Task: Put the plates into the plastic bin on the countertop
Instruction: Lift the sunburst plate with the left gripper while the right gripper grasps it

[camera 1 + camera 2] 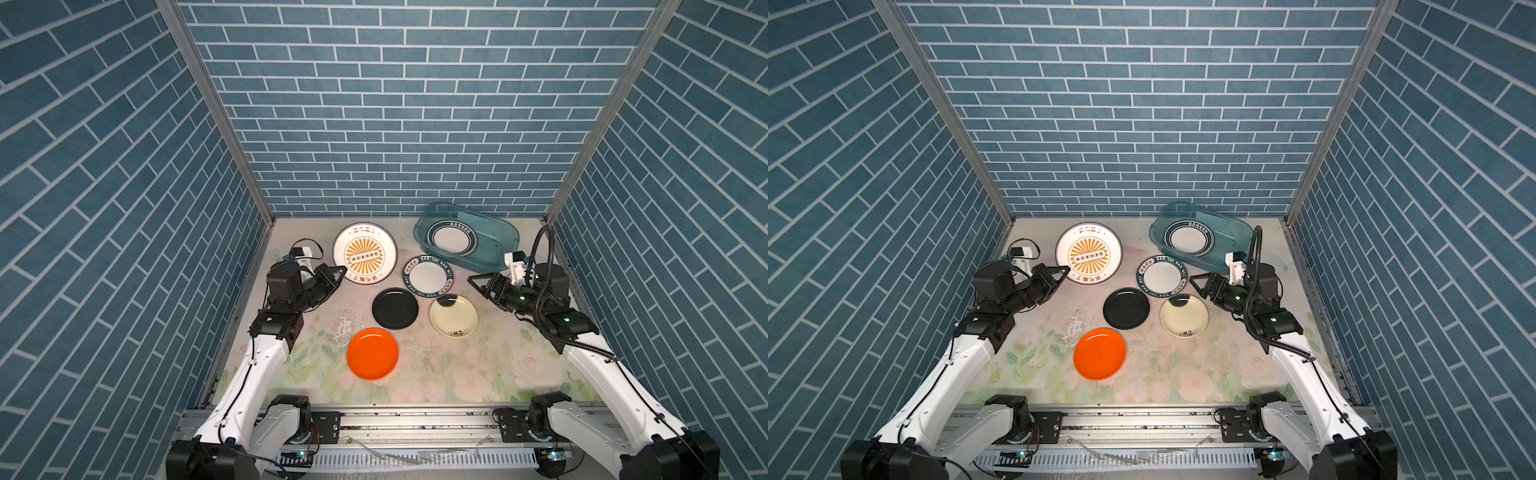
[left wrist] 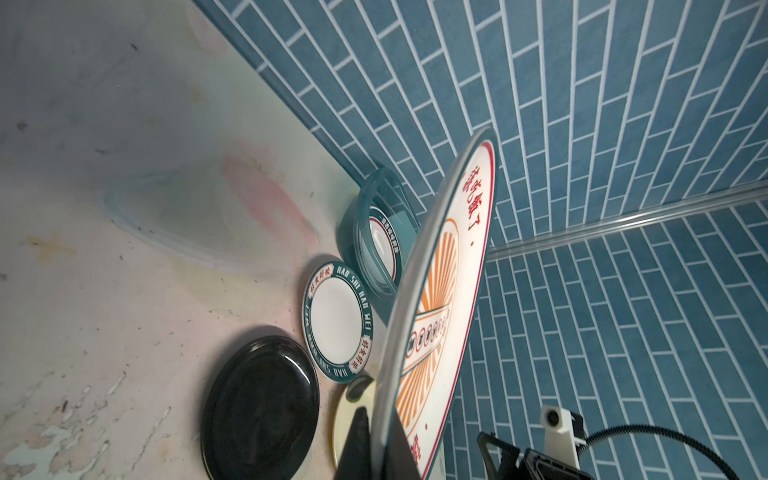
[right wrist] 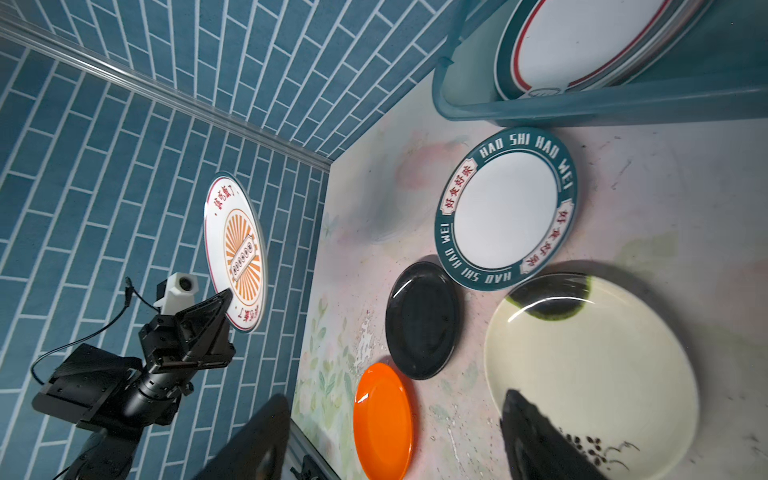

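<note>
Left wrist: gripper point(image 2: 379, 446) on plate point(image 2: 436, 291) rim

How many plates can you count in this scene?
6: a sunburst plate in the left gripper, a ringed plate in the bin, and lettered, black, cream and orange plates on the countertop. Others may hide beneath the ringed plate.

Orange plate point(image 1: 372, 353); black plate point(image 1: 395, 308); cream plate point(image 1: 454, 318), black blot; white plate point(image 1: 365, 253), orange sunburst; teal bin point(image 1: 496, 245).
</note>
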Tool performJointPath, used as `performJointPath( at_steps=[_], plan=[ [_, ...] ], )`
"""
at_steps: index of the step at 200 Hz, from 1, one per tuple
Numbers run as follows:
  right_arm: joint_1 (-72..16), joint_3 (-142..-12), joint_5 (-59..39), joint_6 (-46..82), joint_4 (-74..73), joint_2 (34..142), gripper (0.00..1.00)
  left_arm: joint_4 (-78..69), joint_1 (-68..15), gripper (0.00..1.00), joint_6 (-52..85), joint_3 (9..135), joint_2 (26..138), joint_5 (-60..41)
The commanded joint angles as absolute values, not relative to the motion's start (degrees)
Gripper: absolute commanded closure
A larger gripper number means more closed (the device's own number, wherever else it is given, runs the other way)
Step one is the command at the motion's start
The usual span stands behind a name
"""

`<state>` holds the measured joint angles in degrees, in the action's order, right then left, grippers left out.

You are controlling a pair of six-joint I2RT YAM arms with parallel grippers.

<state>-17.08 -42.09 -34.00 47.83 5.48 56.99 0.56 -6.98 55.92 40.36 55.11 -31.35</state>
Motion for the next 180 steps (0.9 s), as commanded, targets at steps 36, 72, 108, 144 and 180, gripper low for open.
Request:
performJointPath(
  at_steps=[36, 72, 108, 144, 180],
  plan=[
    [-24.65, -46.92, -29.9, 49.13, -2.35, 64.6, 0.21, -5.43, -15.44, 1.0, 57.62, 42.28, 56.42, -32.64],
    [-26.95, -47.7, -29.0, 50.48, -6.86, 67.33, 0.22, -8.2, -20.58, 1.0, 58.0, 42.29, 59.48, -31.41],
    [-27.5, -48.87, -29.18, 50.62, -7.52, 69.81, 0.3, -11.49, -24.77, 1.0, 58.45, 41.53, 61.94, -30.77],
    [-27.54, -48.61, -29.52, 51.93, -10.0, 70.76, 0.52, -13.08, -26.29, 1.0, 58.36, 41.57, 63.4, -31.0],
    [-27.62, -48.78, -28.68, 52.53, -10.54, 71.19, 0.79, -13.18, -26.58, 1.0, 58.01, 41.79, 64.67, -32.01]
  ],
)
